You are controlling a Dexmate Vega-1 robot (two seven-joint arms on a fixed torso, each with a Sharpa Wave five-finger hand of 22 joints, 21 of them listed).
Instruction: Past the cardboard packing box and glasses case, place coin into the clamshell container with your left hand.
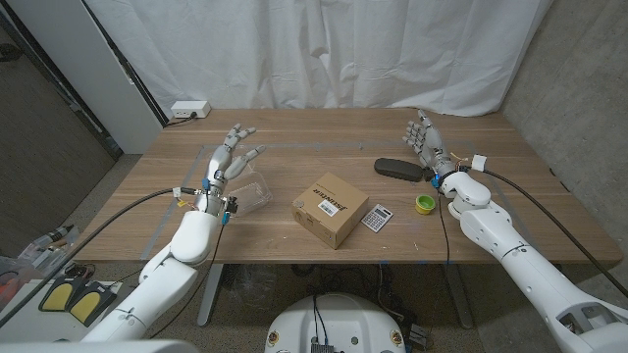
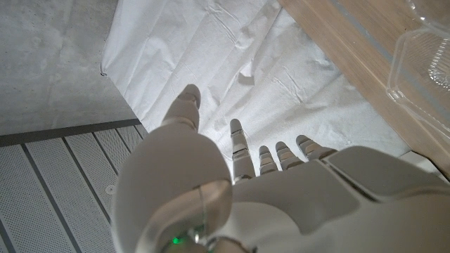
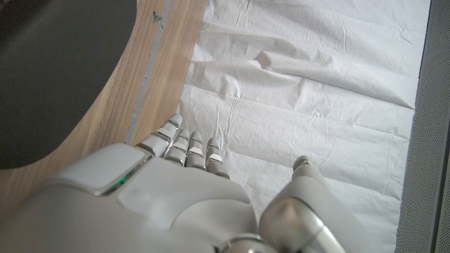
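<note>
Nearest the robot, the cardboard packing box [image 1: 330, 209] sits between the two arms, to the right of the left hand [image 1: 228, 162]. It carries a white label with dark print on its top, too small to read. Just beside the box, on the side toward the right hand [image 1: 424, 142], lies a small calculator [image 1: 377, 217]. A little roll of yellow-green tape [image 1: 424, 204] sits just in front of the right wrist.

The left forearm reaches in from the near corner, and its hand is raised above the table with the fingers spread apart and pointing away from the robot, holding nothing. The clear clamshell container [image 1: 250, 192] lies just to the right of that wrist, between the hand and the box; in the left wrist view its transparent rim [image 2: 422, 60] shows on the wood beside the hand [image 2: 232, 183]. I cannot make out the coin anywhere.

The right hand is likewise lifted, fingers up and apart, empty; in its wrist view [image 3: 197, 190] the fingers point toward the white curtain [image 1: 324, 49]. The dark glasses case [image 1: 399, 170] lies just to the left of the right hand.

Beyond the left hand, at the far table edge, sits a white power strip [image 1: 189, 110].
</note>
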